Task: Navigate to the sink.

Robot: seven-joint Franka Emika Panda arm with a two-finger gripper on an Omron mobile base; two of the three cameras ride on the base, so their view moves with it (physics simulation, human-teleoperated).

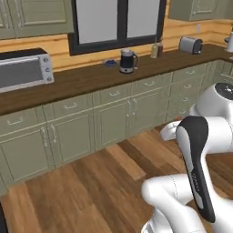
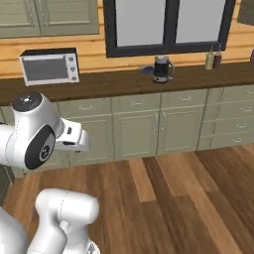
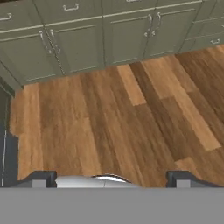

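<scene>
kettle on counter, microwave left

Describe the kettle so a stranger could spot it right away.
Find the dark-framed window on the wooden wall, then drop to the long brown counter beneath it. The kettle stands there beside a small blue dish. It is the only black jug with a handle; the toaster oven is boxy and silver.
</scene>
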